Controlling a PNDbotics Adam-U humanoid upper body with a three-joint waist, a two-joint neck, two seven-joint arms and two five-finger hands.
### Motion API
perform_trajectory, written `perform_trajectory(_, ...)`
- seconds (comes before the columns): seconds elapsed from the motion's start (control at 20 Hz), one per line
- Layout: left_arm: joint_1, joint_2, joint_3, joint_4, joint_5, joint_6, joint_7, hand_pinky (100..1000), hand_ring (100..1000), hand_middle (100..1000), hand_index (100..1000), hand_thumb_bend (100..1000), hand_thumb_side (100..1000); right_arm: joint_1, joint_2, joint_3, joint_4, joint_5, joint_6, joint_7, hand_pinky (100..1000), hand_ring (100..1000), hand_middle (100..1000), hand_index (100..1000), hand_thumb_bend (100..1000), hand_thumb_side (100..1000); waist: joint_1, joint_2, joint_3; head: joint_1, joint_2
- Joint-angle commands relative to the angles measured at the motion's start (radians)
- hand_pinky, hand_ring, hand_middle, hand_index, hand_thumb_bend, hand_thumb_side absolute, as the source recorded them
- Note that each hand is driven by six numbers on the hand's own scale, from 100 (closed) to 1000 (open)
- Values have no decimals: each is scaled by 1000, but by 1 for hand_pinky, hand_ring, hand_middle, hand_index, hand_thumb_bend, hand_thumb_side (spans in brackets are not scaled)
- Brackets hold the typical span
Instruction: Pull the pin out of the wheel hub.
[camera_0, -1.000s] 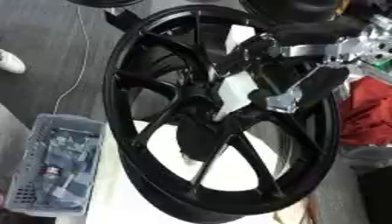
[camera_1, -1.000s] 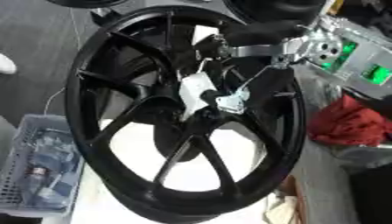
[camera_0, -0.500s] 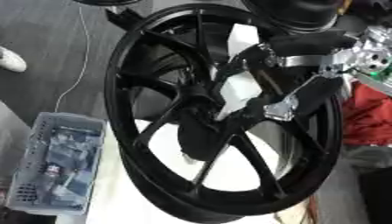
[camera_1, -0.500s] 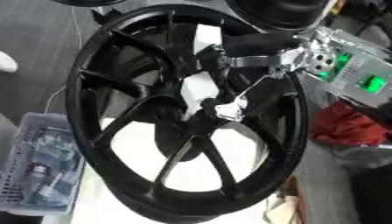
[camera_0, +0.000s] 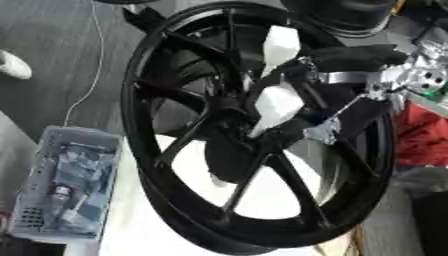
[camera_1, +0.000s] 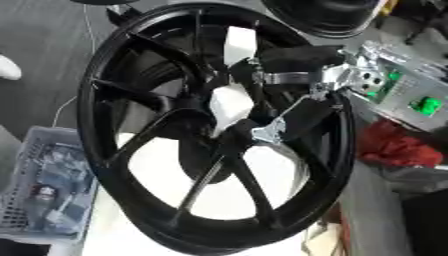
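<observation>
White desk (camera_0: 140, 235) surface at the near edge, grey floor (camera_0: 61, 55) beyond it on the left.

Near left: pale plastic bin (camera_0: 66, 187) on the desk, holding small mixed parts too blurred to name.

Centre: black spoked wheel (camera_1: 214, 125), large, standing tilted on the desk, its lower rim resting at the near edge. White surface shows through the lower openings between the spokes.

Hub (camera_0: 229, 112): dark centre where the spokes meet. No pin can be made out there.

Right robot hand (camera_0: 293, 127): enters from the upper right, black with silver joints, reaching across the wheel face to the hub area. Dark fingers curled just beside the hub; whether they hold anything cannot be told. White patches show just above and beside the fingers.

Left robot hand: not visible.

Far right: red cloth (camera_1: 394, 145); silver box with green parts (camera_1: 411, 97). Thin white cable (camera_0: 92, 65) on the floor, far left.
</observation>
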Motion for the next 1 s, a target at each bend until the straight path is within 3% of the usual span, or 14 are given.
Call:
perform_trajectory(0.05, -9, 5, 2, -17, -3, 1, 1, 818, 743, 594, 746, 100, 671, -1, -17, -9, -6, -3, 4, -14, 494, 782, 780, 932, 100, 360, 10, -11, 0, -1, -9)
perform_trajectory(0.35, -9, 3, 1, -17, -9, 3, 0, 819, 742, 593, 745, 100, 672, -5, -12, -10, -6, -39, 6, -69, 373, 696, 663, 806, 100, 270, 9, -8, 1, -3, -9)
perform_trajectory(0.65, -12, 3, 0, -17, -13, 0, 0, 819, 741, 593, 744, 100, 670, -3, -12, -7, -6, -60, 13, -131, 284, 592, 546, 686, 100, 110, 7, -7, 5, -5, -10)
perform_trajectory(0.8, -13, 4, 0, -17, -13, -1, 1, 820, 741, 593, 744, 100, 671, -3, -10, -8, -6, -84, 21, -153, 185, 537, 498, 626, 100, 100, 6, -7, 6, -5, -10)
perform_trajectory(1.0, -14, 5, 1, -17, -15, -1, 3, 820, 740, 593, 744, 100, 670, -7, -11, -13, -6, -150, 30, -180, 129, 510, 475, 592, 100, 100, 4, -8, 8, -6, -11)
